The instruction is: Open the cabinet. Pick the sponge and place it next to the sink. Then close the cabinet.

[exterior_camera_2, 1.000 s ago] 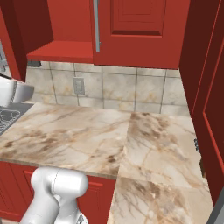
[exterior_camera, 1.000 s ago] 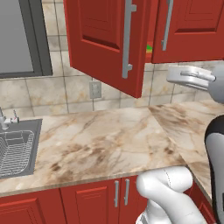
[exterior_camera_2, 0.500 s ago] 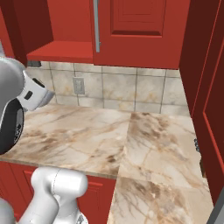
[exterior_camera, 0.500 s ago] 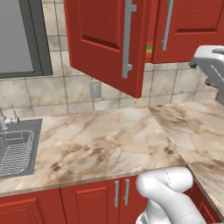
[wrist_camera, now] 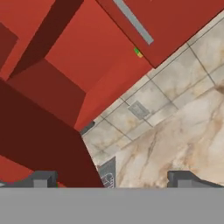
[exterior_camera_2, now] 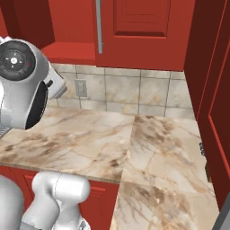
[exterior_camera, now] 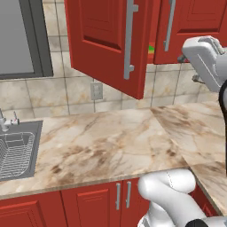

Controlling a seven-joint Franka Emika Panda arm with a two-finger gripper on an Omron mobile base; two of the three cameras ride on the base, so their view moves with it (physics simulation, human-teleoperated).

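The cabinet [exterior_camera: 111,44] has its left door swung out over the counter [exterior_camera: 102,142], with the right door shut. In the gap between the doors, the sponge [exterior_camera: 151,48] shows as a small green and yellow sliver on the shelf, just beside the shut door's edge. In the hand view it is a tiny green-and-yellow speck [wrist_camera: 138,53] set back from the shelf's front edge, beside the shut door and its bar handle [wrist_camera: 133,21].

The gripper [wrist_camera: 111,179] is open wide, its two dark fingertips [wrist_camera: 41,179] far apart at the bottom of the hand view and holding nothing. It is well apart from the sponge, which lies far up the hand view, with the open door's dark edge and the tiled wall between.

The sink [exterior_camera: 17,148] sits at the counter's left end, its wire rack inside and faucet [exterior_camera: 5,122] at the rim, well apart from the cabinet.
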